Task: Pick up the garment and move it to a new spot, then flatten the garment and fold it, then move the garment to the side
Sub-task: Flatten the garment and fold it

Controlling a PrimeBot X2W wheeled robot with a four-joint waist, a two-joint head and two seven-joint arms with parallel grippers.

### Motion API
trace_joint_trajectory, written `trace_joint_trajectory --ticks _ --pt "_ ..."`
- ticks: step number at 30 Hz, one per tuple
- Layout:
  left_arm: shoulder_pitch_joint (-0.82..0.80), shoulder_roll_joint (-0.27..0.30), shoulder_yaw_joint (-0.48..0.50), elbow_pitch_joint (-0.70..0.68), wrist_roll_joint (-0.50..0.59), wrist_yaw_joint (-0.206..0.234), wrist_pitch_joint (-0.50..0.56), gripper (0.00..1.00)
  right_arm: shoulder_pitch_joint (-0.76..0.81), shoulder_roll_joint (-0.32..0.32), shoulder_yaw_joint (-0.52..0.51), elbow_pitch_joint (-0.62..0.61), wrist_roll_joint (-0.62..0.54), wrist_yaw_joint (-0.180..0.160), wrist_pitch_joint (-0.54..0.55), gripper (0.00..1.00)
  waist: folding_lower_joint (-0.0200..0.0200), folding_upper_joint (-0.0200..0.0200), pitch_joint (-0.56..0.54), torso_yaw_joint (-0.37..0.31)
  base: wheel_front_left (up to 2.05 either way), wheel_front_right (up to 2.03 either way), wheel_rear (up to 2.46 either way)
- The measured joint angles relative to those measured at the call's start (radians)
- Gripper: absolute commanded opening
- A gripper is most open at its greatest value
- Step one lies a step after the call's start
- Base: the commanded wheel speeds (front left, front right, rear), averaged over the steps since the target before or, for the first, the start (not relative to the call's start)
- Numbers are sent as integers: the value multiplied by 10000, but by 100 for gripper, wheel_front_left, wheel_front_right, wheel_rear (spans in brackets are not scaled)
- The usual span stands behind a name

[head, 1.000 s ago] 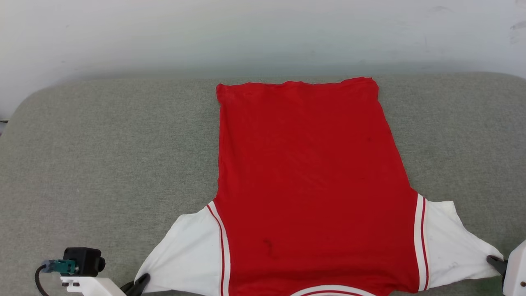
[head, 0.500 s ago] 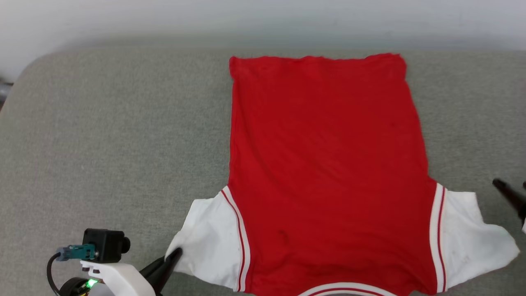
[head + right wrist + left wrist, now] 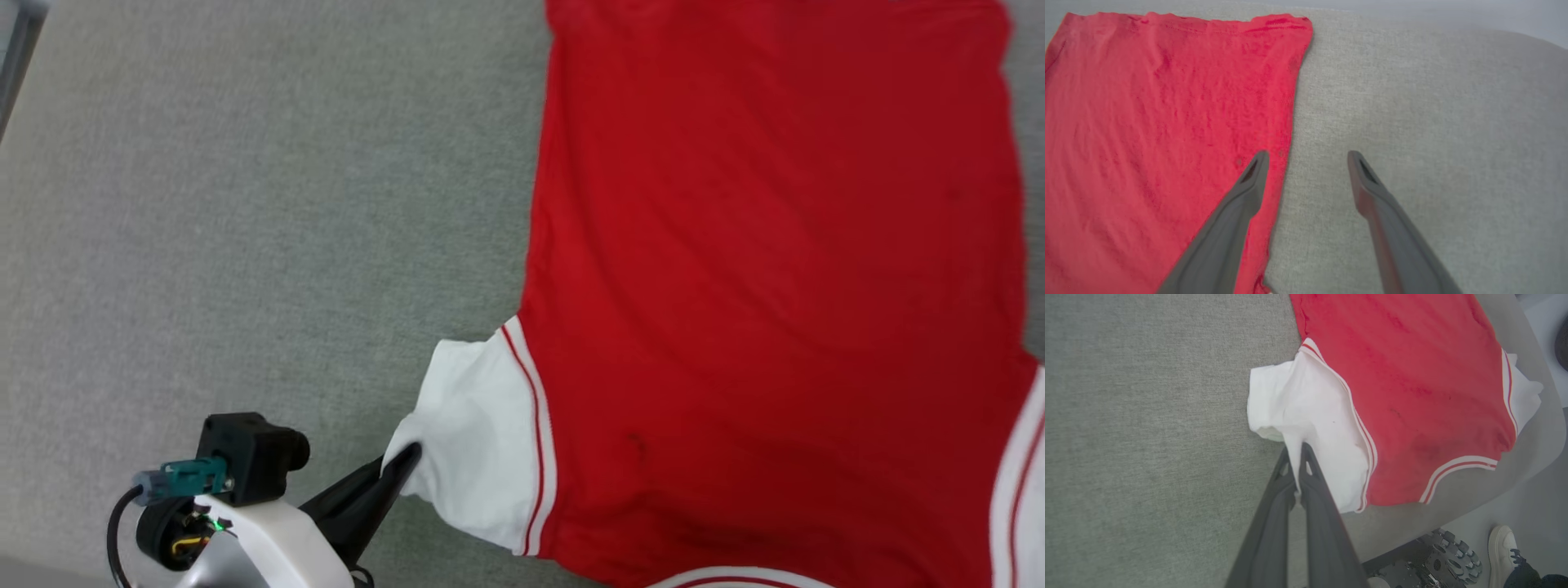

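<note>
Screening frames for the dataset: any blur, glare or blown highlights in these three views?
Head view: slightly soft all over, flat light, the garment cropped at top and right. Left wrist view: sharpest; white sleeve near blown out where the left gripper pinches it. Right wrist view: hazy, washed out, right gripper fingers blurred.

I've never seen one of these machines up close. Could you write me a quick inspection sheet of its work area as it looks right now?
Surface: grey fabric-covered table, rounded at the edge.
Job's things: red jersey shirt with white striped-edge sleeves, spread out, plain red side up.
Clutter: nothing seen.
Tools: left tool shut on the shirt's white sleeve, which is bunched; right tool open above the shirt's side edge, holding nothing.
Cables: black cable looping from the left wrist camera.
Surroundings: a person's white shoe on the floor beside the table.
</note>
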Motion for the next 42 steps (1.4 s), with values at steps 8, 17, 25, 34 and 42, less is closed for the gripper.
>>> trace_joint_trajectory --ticks 8,17,25,34,42 --pt "-547 -261 -416 -194 163 -282 -121 0 -2267 -790 347 1377 -696 0 780 100 0 0 1171 1090 0 0 0" --pt "-906 -568 -748 167 234 -587 -385 0 -3460 -1409 516 2445 -1455 0 934 100 -1 0 2017 2140 0 0 0" --pt "-1127 -713 -884 504 234 -719 -533 0 -3601 -1902 1112 2917 -1766 -2 882 0 -2 0 2369 2522 0 0 0" --pt "-1197 -838 -825 775 -19 -757 -669 0 -2988 -1981 1469 3298 -1436 0 437 0 -2 0 1956 2408 0 0 0" --pt "-1071 -617 -518 1053 54 -539 -696 0 -1664 -1799 1870 3613 -961 0 63 0 -3 0 1011 1857 0 0 0"
